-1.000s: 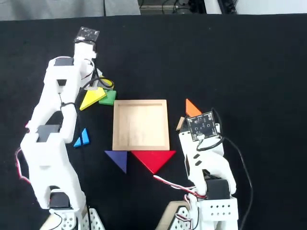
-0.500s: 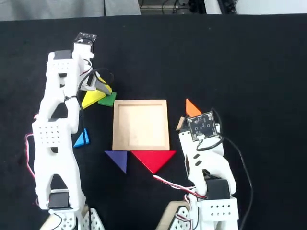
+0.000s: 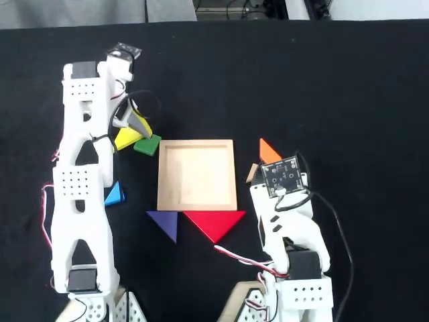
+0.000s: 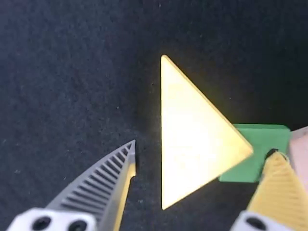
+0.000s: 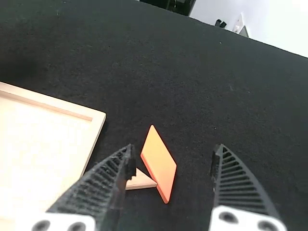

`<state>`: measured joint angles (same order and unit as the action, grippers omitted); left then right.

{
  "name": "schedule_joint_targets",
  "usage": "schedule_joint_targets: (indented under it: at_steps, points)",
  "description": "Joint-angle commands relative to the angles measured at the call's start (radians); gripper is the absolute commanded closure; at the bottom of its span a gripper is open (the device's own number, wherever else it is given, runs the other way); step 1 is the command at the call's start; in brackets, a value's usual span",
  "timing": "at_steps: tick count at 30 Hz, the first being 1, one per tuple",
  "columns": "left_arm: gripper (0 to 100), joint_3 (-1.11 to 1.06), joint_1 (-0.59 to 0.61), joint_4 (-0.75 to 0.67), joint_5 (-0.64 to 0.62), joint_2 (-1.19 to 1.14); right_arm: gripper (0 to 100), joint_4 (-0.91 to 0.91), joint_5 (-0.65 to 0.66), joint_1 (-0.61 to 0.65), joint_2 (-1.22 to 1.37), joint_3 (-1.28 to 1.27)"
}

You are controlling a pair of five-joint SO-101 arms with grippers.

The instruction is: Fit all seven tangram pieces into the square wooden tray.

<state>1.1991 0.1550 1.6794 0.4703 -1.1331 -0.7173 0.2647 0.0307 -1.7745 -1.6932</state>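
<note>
The square wooden tray lies mid-table with nothing in it. A yellow triangle and a green piece lie touching at its far-left corner. My left gripper hangs open right over them; its fingers straddle the yellow triangle, one fingertip over the green piece. A blue triangle is partly hidden by the left arm. Purple and red triangles lie along the tray's near edge. My right gripper is open above the orange piece and a small wood-coloured triangle.
The black cloth stretches free beyond and to the right of the tray. The left arm's white links run along the table's left side. The right arm's base stands near the front edge, right of the red triangle.
The left arm has straightened out and its gripper has come down over the yellow triangle. The green piece has shifted slightly. The right arm has not moved.
</note>
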Motion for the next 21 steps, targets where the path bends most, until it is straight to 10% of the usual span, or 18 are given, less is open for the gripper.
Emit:
schedule_joint_targets:
  at_steps: [1, 21]
  points:
    - [60, 0.087, -0.013, -0.017, 0.009, -0.041, 74.3, -0.002, 0.011, -0.005, 0.002, 0.002]
    - [66, 0.239, -0.045, 0.043, -0.077, -0.135, 74.3, -0.003, 0.011, -0.005, 0.002, 0.002]
